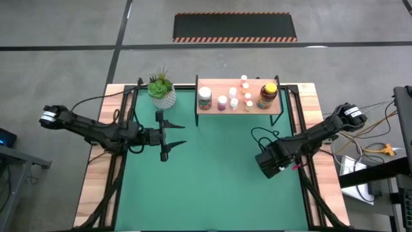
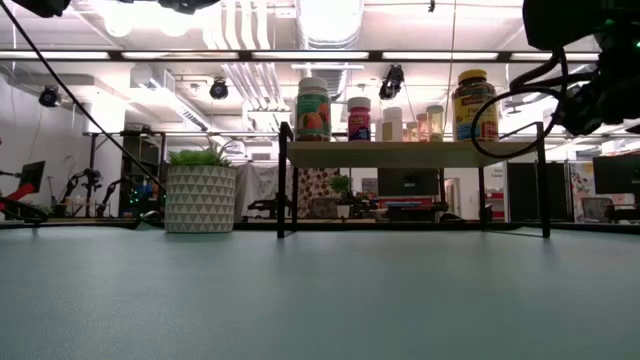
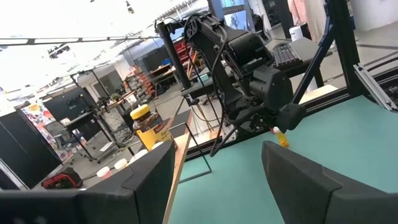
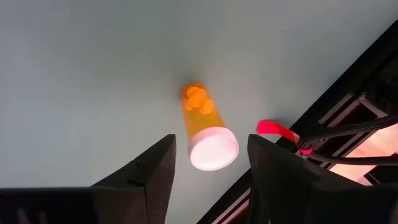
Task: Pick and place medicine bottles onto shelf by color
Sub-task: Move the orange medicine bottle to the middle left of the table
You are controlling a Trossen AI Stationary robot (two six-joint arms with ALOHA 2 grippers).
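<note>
Subject: one small orange bottle (image 4: pixel 204 126) with a white cap (image 4: pixel 213 149), standing upright on the green table (image 1: pixel 212 174), well apart from the shelf (image 1: pixel 239 96) on its near right side, close to the table's right rail.

Orientation: long axis upright on the table; in the right wrist view the cap end faces the camera and the base points away.

Handling, as judged: light, rigid, smooth plastic, liable to tip. Best taken across the barrel just below the cap.

Right claw (image 4: pixel 210 163): directly above the bottle, fingers spread either side, grasping nothing.

Left claw (image 3: pixel 217 171): idle, left of the shelf, released, empty.
</note>
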